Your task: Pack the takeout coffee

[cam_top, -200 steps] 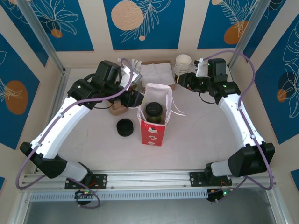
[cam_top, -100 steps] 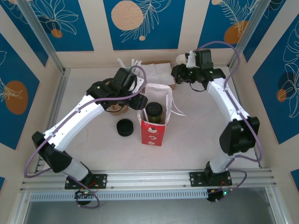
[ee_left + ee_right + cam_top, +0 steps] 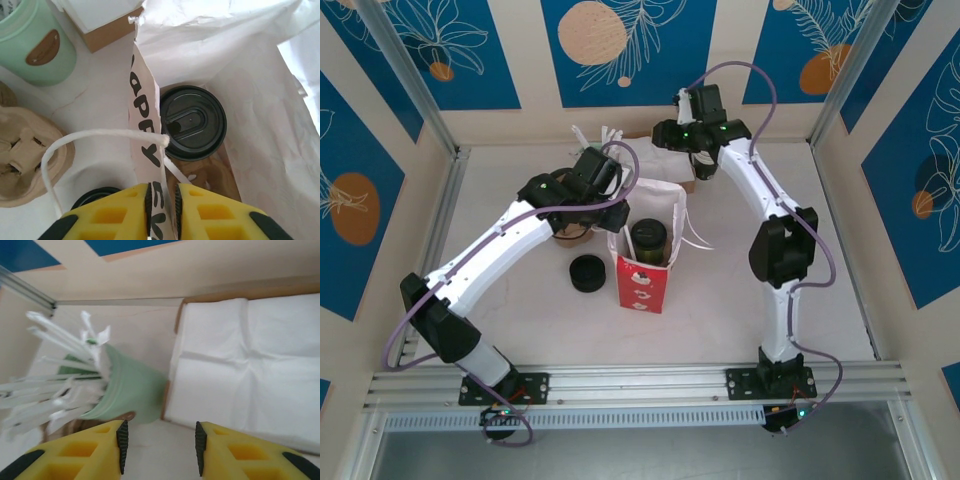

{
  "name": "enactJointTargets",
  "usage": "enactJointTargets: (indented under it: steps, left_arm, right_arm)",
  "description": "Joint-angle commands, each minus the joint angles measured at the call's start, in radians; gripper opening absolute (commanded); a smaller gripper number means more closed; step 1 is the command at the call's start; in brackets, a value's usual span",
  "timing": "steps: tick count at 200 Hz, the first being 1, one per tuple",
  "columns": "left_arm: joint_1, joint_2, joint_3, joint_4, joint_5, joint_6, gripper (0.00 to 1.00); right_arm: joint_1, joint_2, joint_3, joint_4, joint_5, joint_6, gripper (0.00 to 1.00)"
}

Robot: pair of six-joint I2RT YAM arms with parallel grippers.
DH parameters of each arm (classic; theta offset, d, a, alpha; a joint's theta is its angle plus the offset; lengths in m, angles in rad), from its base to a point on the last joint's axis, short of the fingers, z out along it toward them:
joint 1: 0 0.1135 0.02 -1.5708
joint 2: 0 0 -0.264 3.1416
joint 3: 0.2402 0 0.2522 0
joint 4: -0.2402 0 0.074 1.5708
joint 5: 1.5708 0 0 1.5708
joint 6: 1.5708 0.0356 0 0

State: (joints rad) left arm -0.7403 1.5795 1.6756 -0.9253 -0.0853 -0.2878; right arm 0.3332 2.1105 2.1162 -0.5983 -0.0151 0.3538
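Subject: takeout coffee [image 3: 192, 122] stands upright, lid on, inside paper bag [image 3: 642, 285] at centre of table [image 3: 750, 300]. L gripper [image 3: 162, 200]: jaws narrow, closing on bag's left wall at the rim. R gripper [image 3: 159, 440]: jaws apart, nothing held, over napkins [image 3: 240, 365] at far edge.

Judgement: cup looks packed, extras pending. Recommend light hold w/o pulling, else bag may tip.

Obstructions: rope handle [image 3: 90, 137] loops beside L gripper; straw cup [image 3: 130, 390] just beside napkins; loose lids [image 3: 587, 273] and pulp tray [image 3: 25, 150] left of bag.
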Motion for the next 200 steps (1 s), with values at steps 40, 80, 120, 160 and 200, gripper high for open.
enactJointTargets:
  steps: [40, 80, 120, 160, 200]
  left_arm:
    - [-0.011, -0.048, -0.024, -0.013, -0.031, -0.035, 0.14]
    - [-0.01, -0.078, -0.053, -0.02, -0.043, -0.054, 0.11]
    - [-0.011, -0.113, -0.07, -0.014, -0.062, -0.072, 0.05]
    - [-0.01, -0.123, -0.065, -0.027, -0.086, -0.083, 0.05]
    - [-0.01, -0.125, -0.064, -0.039, -0.099, -0.099, 0.04]
  right_arm:
    - [0.047, 0.191, 0.229, -0.055, 0.151, -0.128, 0.47]
    - [0.05, 0.289, 0.31, -0.073, 0.174, -0.15, 0.49]
    - [0.05, 0.352, 0.357, -0.071, 0.203, -0.171, 0.52]
    - [0.05, 0.431, 0.44, -0.089, 0.241, -0.193, 0.54]
    - [0.053, 0.471, 0.45, -0.06, 0.303, -0.21, 0.54]
